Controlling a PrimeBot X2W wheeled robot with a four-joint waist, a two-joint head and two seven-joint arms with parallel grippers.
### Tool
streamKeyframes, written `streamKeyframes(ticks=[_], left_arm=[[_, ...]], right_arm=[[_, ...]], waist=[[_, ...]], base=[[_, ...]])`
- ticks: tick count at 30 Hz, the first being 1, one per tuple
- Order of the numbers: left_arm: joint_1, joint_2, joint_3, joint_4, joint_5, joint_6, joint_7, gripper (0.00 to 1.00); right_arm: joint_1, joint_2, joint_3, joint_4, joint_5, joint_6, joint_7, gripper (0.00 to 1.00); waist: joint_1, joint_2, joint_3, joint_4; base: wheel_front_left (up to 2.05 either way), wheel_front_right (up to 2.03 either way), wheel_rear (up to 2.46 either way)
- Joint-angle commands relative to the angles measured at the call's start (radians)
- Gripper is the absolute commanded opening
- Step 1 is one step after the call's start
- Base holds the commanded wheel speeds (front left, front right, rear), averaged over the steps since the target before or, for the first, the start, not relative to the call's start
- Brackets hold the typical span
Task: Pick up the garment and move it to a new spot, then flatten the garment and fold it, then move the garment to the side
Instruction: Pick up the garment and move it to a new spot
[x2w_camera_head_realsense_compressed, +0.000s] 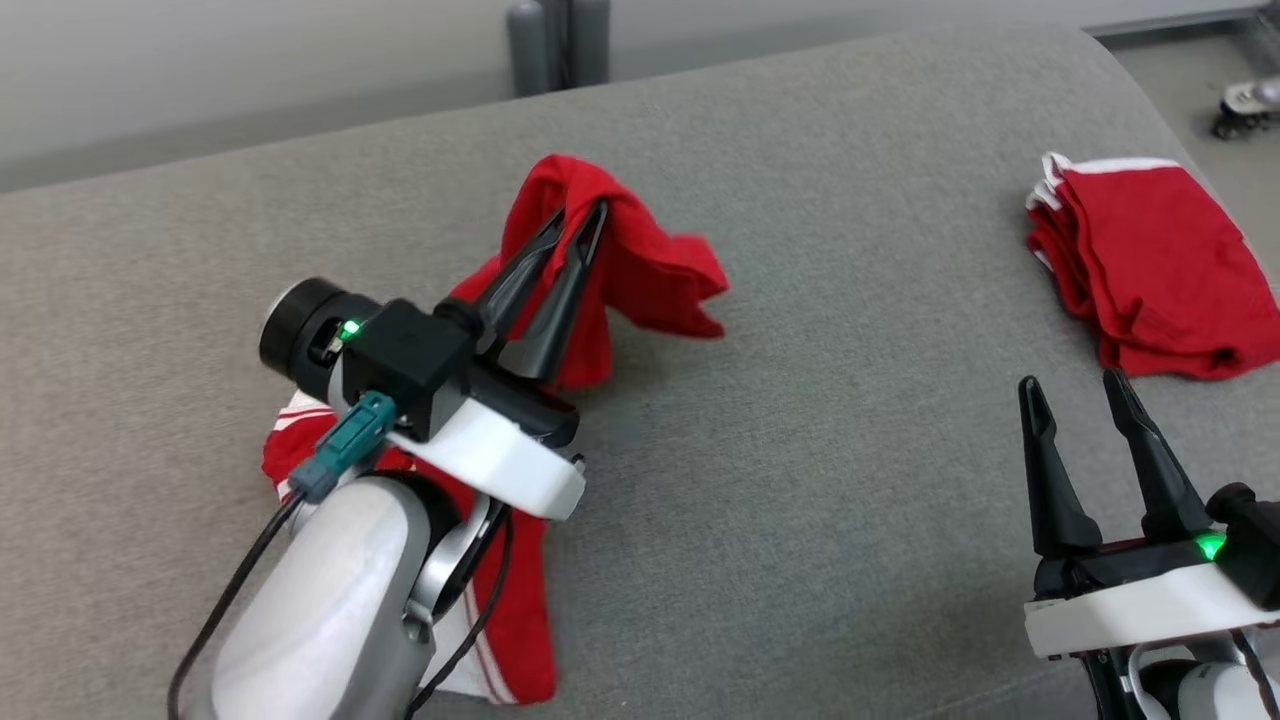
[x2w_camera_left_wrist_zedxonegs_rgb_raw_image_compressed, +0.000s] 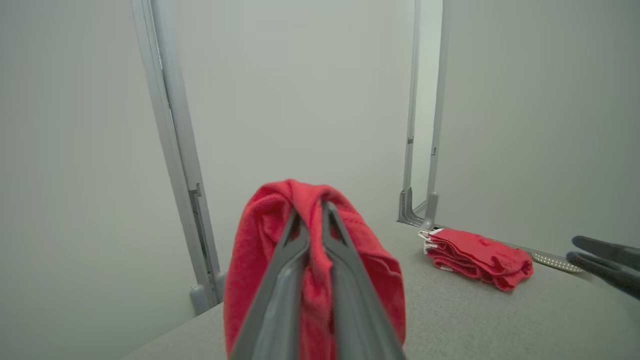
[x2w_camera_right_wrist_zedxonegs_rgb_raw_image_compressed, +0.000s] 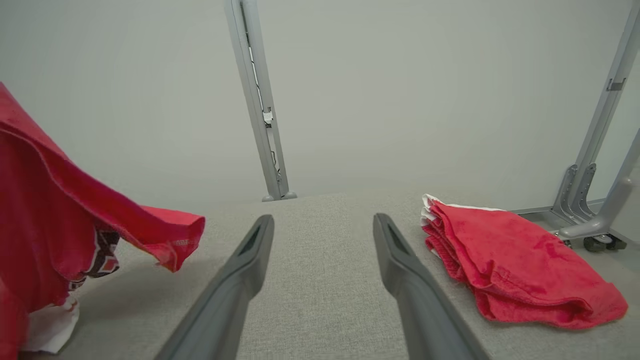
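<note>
The left pincer (x2w_camera_head_realsense_compressed: 582, 210) is clenched on a fold of the red garment (x2w_camera_head_realsense_compressed: 650, 265), holding it partly raised off the grey surface (x2w_camera_head_realsense_compressed: 800, 450) at the left, evidently for carrying, while the right pincer (x2w_camera_head_realsense_compressed: 1070, 380) stands spread and empty at near right, short of a folded red pile (x2w_camera_head_realsense_compressed: 1150, 270).

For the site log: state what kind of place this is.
Probably a robot test cell or lab, not a home: bare pale walls, grey metal frame posts, a castor, and a grey padded worktop with a folded red pile and the left gripper pinching a red garment.
</note>
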Motion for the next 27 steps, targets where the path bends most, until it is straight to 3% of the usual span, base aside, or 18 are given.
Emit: streamKeyframes(ticks=[1, 6, 10, 11, 12, 13, 14, 22, 27], left_arm=[[-0.031, -0.002, -0.006, 0.017, 0.008, -0.007, 0.004, 0.00], [-0.078, -0.021, -0.053, 0.109, 0.008, -0.037, 0.040, 0.00], [-0.067, -0.030, -0.108, 0.179, 0.004, -0.061, 0.054, 0.00], [-0.058, -0.034, -0.122, 0.192, -0.004, -0.068, 0.051, 0.21], [-0.051, -0.039, -0.136, 0.202, -0.010, -0.072, 0.048, 0.49], [-0.043, -0.042, -0.147, 0.210, -0.015, -0.079, 0.045, 0.91], [-0.036, -0.046, -0.158, 0.216, -0.018, -0.079, 0.041, 1.00], [0.010, -0.047, -0.195, 0.224, -0.040, -0.087, -0.008, 1.00], [0.052, -0.031, -0.136, 0.207, -0.062, -0.032, -0.062, 1.00]], right_arm=[[-0.017, 0.001, 0.002, 0.010, 0.017, 0.000, -0.018, 1.00], [-0.038, 0.000, 0.026, 0.060, 0.070, 0.000, -0.070, 1.00], [-0.057, 0.000, 0.034, 0.095, 0.090, 0.000, -0.100, 1.00], [-0.063, 0.000, 0.035, 0.102, 0.091, 0.000, -0.104, 1.00], [-0.070, 0.000, 0.036, 0.109, 0.093, 0.000, -0.108, 1.00], [-0.075, 0.000, 0.037, 0.115, 0.092, 0.000, -0.111, 1.00], [-0.077, 0.000, 0.036, 0.119, 0.089, 0.000, -0.113, 1.00], [-0.086, -0.001, 0.020, 0.130, 0.049, 0.000, -0.102, 1.00], [-0.074, -0.001, 0.007, 0.117, 0.021, 0.000, -0.077, 1.00]], waist=[[0.0000, 0.0000, 0.092, -0.093], [0.0000, 0.0000, 0.163, -0.142], [0.0000, 0.0000, 0.190, -0.144], [0.0000, 0.0000, 0.192, -0.140], [0.0000, 0.0000, 0.193, -0.133], [0.0000, 0.0000, 0.191, -0.126], [0.0000, 0.0000, 0.188, -0.116], [0.0000, 0.0000, 0.136, -0.026], [0.0000, 0.0000, 0.086, 0.044]], base=[[0.00, 0.00, 0.00], [0.00, 0.00, 0.00], [0.00, 0.00, 0.00], [0.00, 0.00, 0.00], [0.00, 0.00, 0.00], [0.00, 0.00, 0.00], [0.00, 0.00, 0.00], [0.00, 0.00, 0.00], [0.00, 0.00, 0.00]])
